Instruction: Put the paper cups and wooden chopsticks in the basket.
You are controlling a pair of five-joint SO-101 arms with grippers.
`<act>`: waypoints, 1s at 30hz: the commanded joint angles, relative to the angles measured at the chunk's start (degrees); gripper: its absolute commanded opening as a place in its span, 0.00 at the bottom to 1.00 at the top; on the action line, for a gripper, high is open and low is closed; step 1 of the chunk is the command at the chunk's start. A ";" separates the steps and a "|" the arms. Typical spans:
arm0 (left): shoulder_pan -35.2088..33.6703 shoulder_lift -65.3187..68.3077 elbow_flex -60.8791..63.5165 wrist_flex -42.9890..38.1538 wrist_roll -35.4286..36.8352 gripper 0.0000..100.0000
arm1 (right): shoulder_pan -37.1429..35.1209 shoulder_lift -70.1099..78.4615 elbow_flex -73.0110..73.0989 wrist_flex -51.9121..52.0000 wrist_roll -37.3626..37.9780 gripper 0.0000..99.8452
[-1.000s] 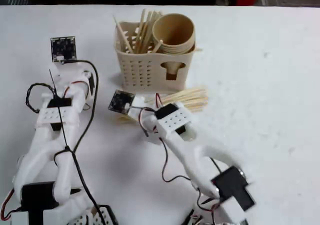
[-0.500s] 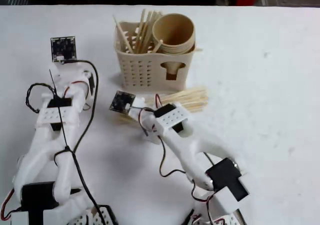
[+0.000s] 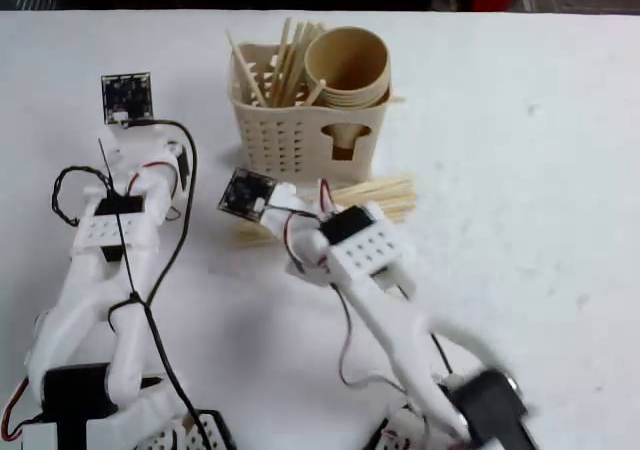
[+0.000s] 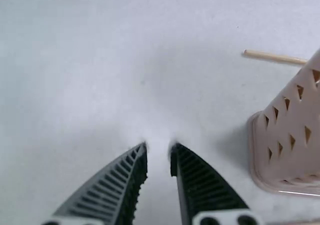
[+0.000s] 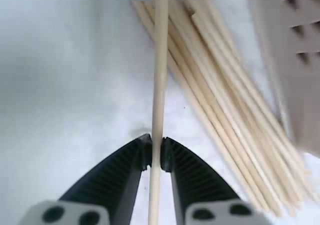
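Basket wholly in frame, chopstick pile partly under the right arm, whose base we see blurred.

basket: on the surface, toward its back | paper cups: stacked inside the basket, chopsticks standing beside them | chopstick pile: on the surface just before the basket | right gripper: at the pile, one chopstick between its jaws | left gripper: left of the basket, apart from it
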 commanded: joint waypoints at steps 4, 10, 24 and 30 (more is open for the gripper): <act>0.48 -1.98 -0.53 -1.67 -0.62 0.10 | -0.22 -22.37 -2.55 3.12 -6.24 0.02; 0.48 -1.98 -0.44 -1.67 -0.62 0.10 | -0.13 -33.01 -11.52 -5.76 -19.78 0.02; 0.48 -1.98 -0.35 -1.67 -0.62 0.10 | -0.13 -9.89 -23.74 -47.52 -22.95 0.02; 0.48 -1.98 -0.44 -1.67 -0.62 0.10 | -0.04 4.26 -35.43 -48.04 -23.12 0.02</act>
